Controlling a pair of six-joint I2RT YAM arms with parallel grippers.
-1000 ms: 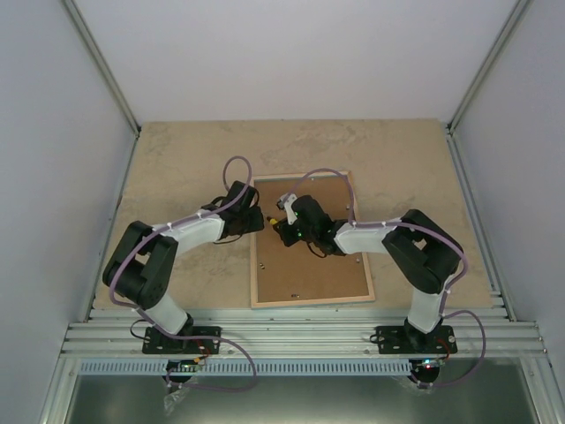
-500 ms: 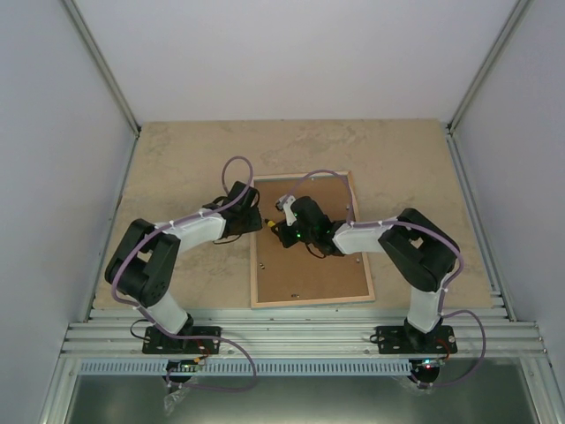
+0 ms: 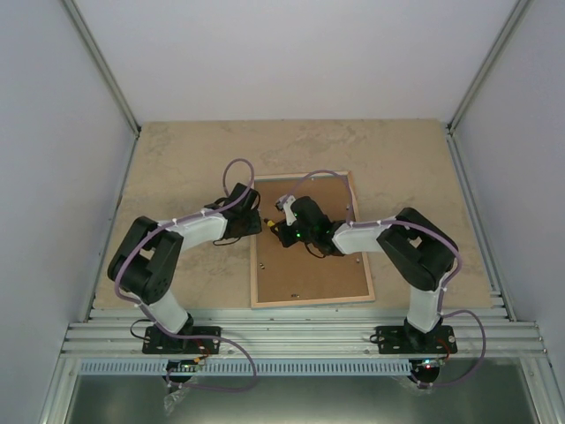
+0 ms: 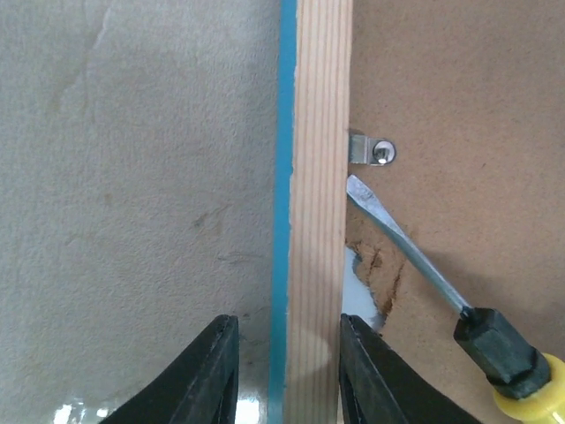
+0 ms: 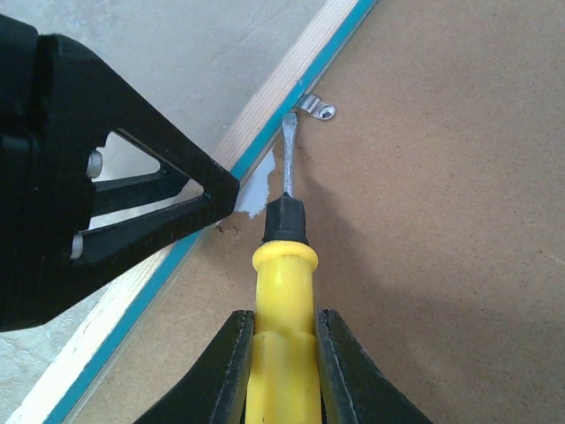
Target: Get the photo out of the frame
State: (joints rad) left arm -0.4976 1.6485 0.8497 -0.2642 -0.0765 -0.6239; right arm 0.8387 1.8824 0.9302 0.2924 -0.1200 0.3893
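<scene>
The frame [image 3: 254, 265] lies face down, its brown fibreboard backing [image 3: 309, 265] up. The photo is hidden under the backing. My left gripper [image 3: 254, 223] is open and straddles the frame's left rail [image 4: 318, 177], one finger on each side [image 4: 287, 371]; the outer finger stands clear of the turquoise edge. My right gripper [image 5: 284, 322] is shut on a yellow-handled screwdriver [image 5: 281, 283]. Its blade tip [image 4: 357, 187] rests at the backing's edge just below a metal clip [image 4: 371, 150]. The backing is chipped there, showing a white patch [image 5: 252, 190].
The frame's rail [image 5: 265, 97] and the clip [image 5: 316, 108] also show in the right wrist view, with the left gripper's fingers [image 5: 132, 203] close beside the screwdriver. Beige table [image 3: 177, 168] surrounds the frame; grey walls stand on three sides.
My left gripper has shifted slightly right and nearer along the frame's left rail. The right gripper with the screwdriver has edged a little left towards the rail.
</scene>
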